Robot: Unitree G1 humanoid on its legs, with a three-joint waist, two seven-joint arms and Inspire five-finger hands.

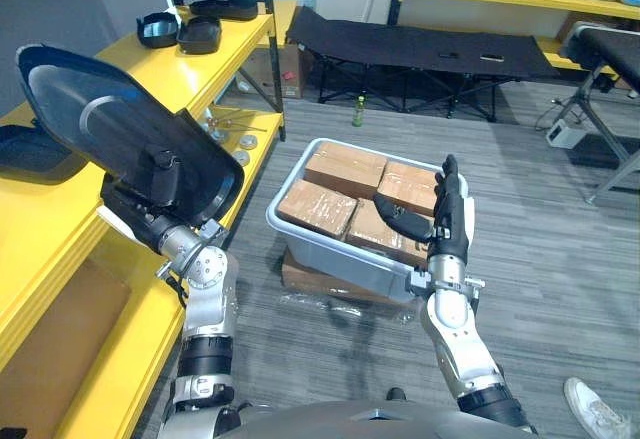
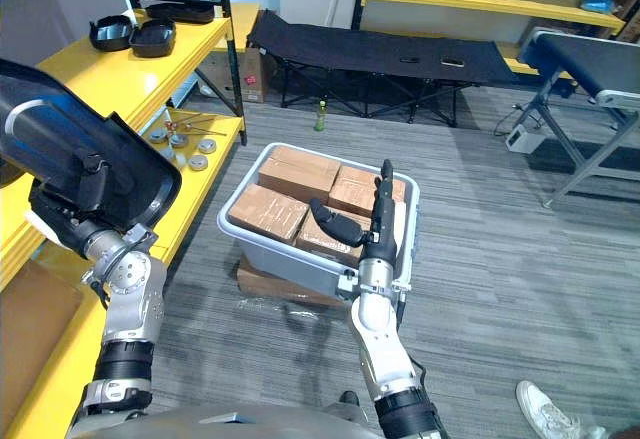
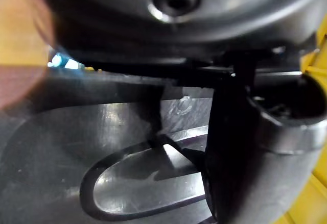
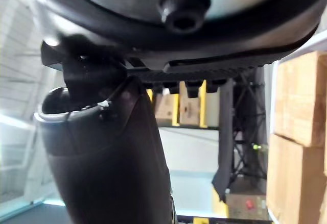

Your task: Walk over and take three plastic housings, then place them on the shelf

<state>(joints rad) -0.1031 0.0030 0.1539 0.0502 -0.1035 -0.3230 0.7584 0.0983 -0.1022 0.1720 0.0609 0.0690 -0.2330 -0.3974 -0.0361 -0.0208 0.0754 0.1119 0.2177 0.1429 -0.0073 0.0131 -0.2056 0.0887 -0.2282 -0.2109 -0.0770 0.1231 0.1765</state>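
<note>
A large black plastic housing (image 1: pixel 120 134), shiny and dish-shaped, is held tilted up over the yellow shelf (image 1: pixel 45 214) at the left. My left hand (image 1: pixel 140 214) is shut on its lower edge from beneath. Seen from the left wrist, the thumb (image 3: pixel 271 127) presses against the housing's inner face (image 3: pixel 127 183). Three more black housings (image 1: pixel 180 31) lie at the far end of the shelf, and a dark one (image 1: pixel 25 149) lies near the held part. My right hand (image 1: pixel 450 224) stands open, fingers straight up, holding nothing, over the near edge of a grey bin.
The grey bin (image 1: pixel 300 234) holds several taped cardboard boxes (image 1: pixel 345 169) and rests on a flat box. Small metal discs (image 1: pixel 235 139) lie on the lower shelf board. A black folding cot (image 1: pixel 420 44) and a green bottle (image 1: pixel 358 111) stand behind. A person's shoe (image 1: pixel 595 409) is at lower right.
</note>
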